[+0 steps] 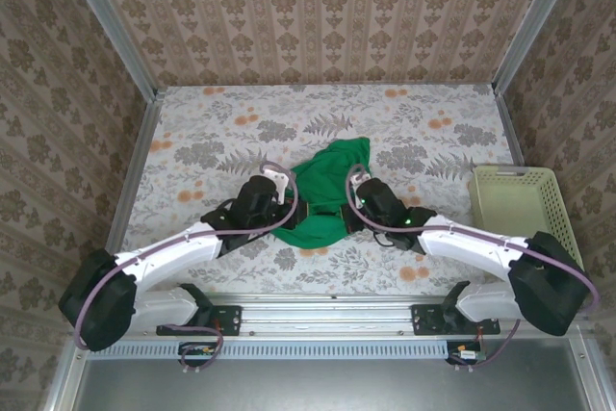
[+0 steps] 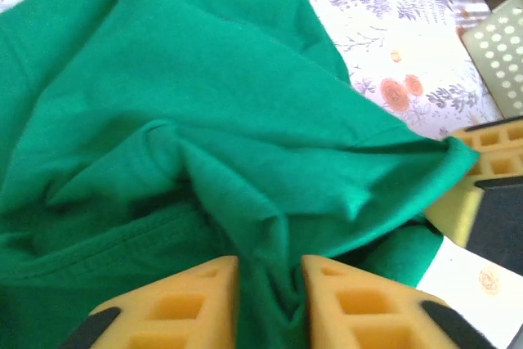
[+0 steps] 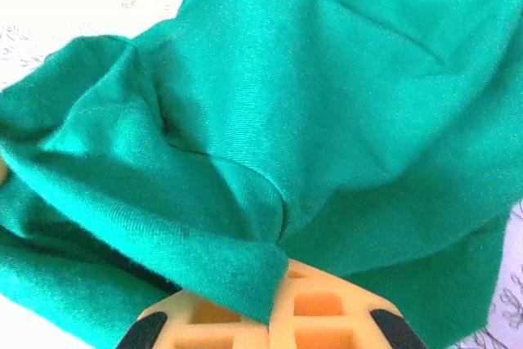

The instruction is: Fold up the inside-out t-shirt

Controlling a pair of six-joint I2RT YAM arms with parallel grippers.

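Note:
The inside-out t-shirt [image 1: 330,180] is a bright green crumpled heap in the middle of the flowered table. My left gripper [image 1: 290,203] is at its left edge and my right gripper [image 1: 352,209] at its right edge. In the left wrist view the left gripper [image 2: 270,274] has its yellow fingers apart, and a loose fold of the t-shirt [image 2: 204,120] lies in the gap. In the right wrist view the right gripper [image 3: 274,285] has its fingers pressed together, pinching a fold of the t-shirt [image 3: 310,104].
A pale yellow-green plastic basket [image 1: 525,204] stands at the table's right edge, and its corner [image 2: 500,55] shows in the left wrist view. Patterned walls close in the table on the left, the right and the far side. A metal rail runs along the near edge.

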